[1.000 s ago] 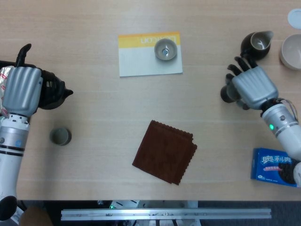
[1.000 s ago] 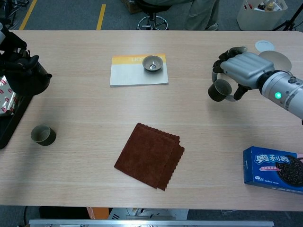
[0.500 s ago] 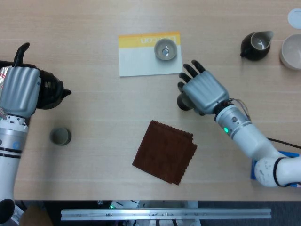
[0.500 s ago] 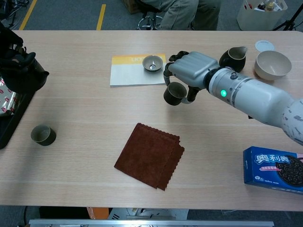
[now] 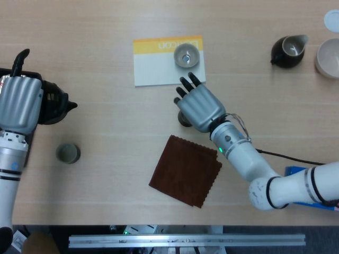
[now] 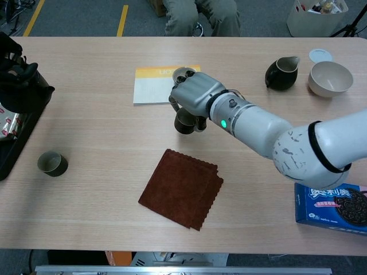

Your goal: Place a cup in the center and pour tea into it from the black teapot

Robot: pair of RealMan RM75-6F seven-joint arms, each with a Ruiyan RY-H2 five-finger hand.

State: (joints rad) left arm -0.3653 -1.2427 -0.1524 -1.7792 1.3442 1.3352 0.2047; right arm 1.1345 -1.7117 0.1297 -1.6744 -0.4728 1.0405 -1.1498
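Dark cup (image 6: 184,122) gripped by right hand (image 5: 198,107); left hand (image 5: 20,102) grips black teapot (image 5: 53,102)

— How is the light?
— Bright and even in both views, coming from overhead. The tabletop (image 5: 106,32) shows its pale wood grain clearly, with no hot glare on it.
— Any shadows?
— Soft, short ones. The brown cloth (image 5: 185,170) casts a thin dark edge, and a small shadow sits under the right robot hand (image 5: 198,106). Its grey shell carries a mild sheen.
— Sharpness?
— Mostly crisp. The black teapot (image 5: 53,100) is so dark that its surface detail is lost. In the chest view the tabletop's far edge runs straight, with no visible lens bend, and the floor beyond looks a little softer.
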